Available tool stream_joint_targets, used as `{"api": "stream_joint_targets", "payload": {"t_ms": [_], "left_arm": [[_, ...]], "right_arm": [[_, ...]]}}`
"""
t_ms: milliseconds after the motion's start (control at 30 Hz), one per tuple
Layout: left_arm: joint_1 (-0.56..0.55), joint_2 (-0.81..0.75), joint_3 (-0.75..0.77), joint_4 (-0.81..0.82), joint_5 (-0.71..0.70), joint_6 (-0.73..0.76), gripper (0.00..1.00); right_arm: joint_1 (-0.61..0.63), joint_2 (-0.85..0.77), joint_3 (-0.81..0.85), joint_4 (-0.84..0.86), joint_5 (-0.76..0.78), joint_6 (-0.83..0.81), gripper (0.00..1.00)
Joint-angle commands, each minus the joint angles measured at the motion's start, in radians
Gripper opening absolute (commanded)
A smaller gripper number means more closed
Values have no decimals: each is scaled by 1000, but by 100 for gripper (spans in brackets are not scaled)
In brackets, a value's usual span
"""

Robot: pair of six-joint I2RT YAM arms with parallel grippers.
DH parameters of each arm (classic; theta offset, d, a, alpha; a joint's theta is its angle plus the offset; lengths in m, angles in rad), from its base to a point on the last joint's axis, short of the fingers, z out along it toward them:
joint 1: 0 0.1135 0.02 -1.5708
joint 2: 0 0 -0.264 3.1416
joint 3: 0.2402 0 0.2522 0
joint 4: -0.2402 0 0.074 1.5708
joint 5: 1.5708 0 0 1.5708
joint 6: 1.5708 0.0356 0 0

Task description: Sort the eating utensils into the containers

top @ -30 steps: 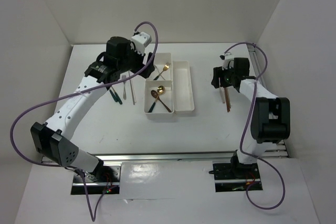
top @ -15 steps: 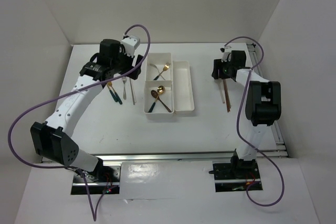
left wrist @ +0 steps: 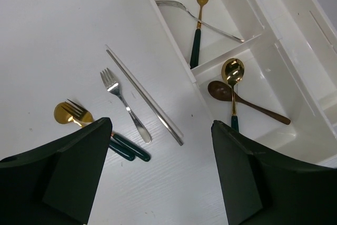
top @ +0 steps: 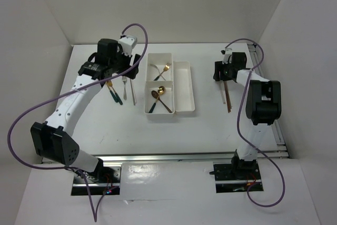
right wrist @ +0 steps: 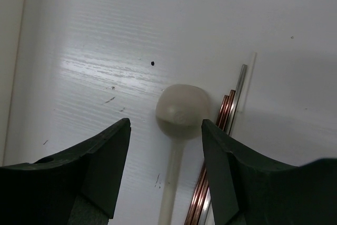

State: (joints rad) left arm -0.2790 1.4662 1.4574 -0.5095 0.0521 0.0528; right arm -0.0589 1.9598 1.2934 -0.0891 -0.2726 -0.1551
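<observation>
The right gripper (right wrist: pixel 164 130) is partly open and empty over a white spoon (right wrist: pixel 181 108) on the desk's (right wrist: pixel 105 25) far right, with copper chopsticks (right wrist: pixel 224 114) just right of it. The left gripper (left wrist: pixel 160 130), wide open and empty, hovers over a silver fork (left wrist: pixel 124 106) and a silver chopstick (left wrist: pixel 145 97) lying left of the two-compartment tray (left wrist: pixel 168 27).

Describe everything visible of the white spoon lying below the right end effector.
The white spoon is off-white and matte, plastic or ceramic by its look. It has a rounded oval bowl and a slim straight handle that runs out of the bottom of the right wrist view. Which way the bowl faces is unclear. It lies loose on the white table. Copper-coloured chopsticks lie alongside it; contact with the bowl cannot be told. The right end effector hovers open, one finger on either side, not touching it.
</observation>
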Motion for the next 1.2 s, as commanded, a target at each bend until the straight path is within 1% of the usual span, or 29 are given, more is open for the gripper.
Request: {"api": "stream_joint_targets", "payload": {"t_ms": [0, 367, 433, 467, 567, 600, 667, 700, 933, 967, 1000, 1033, 1133, 1167], "left_arm": [[6, 6, 47, 12, 2, 15, 90], [15, 28, 66, 12, 2, 15, 90], [24, 28, 66, 12, 11, 15, 90], [24, 28, 66, 12, 11, 15, 90], [24, 28, 57, 12, 11, 15, 90], [24, 28, 57, 12, 11, 15, 90], [24, 28, 43, 22, 11, 15, 90], [24, 28, 32, 22, 11, 15, 90], [24, 19, 14, 31, 34, 5, 90], [24, 19, 14, 31, 34, 5, 90], [24, 19, 14, 31, 34, -4, 90], [24, 19, 14, 31, 34, -4, 90], [24, 19, 14, 31, 43, -4, 90], [24, 19, 14, 31, 43, -4, 90]], "right_arm": [[-16, 16, -6, 43, 6, -17, 64], [-16, 63, -16, 52, 15, -44, 64], [-16, 63, -16, 52, 15, -44, 60], [-16, 73, -16, 63, 15, -44, 50], [-16, 73, -25, 63, 15, -44, 31], [-16, 73, -25, 63, 15, -44, 15], [-16, 63, -25, 72, 15, -35, 1], [-16, 54, -25, 72, 15, -35, 0], [-16, -39, -25, 51, -14, -24, 0], [-16, -39, -25, 39, -14, -24, 3], [-16, -39, -16, 29, -25, -34, 16], [-16, -39, -16, 29, -25, -34, 22], [-16, -39, -25, 70, 9, -34, 51], [-16, -39, -25, 71, 9, -34, 53]]}}
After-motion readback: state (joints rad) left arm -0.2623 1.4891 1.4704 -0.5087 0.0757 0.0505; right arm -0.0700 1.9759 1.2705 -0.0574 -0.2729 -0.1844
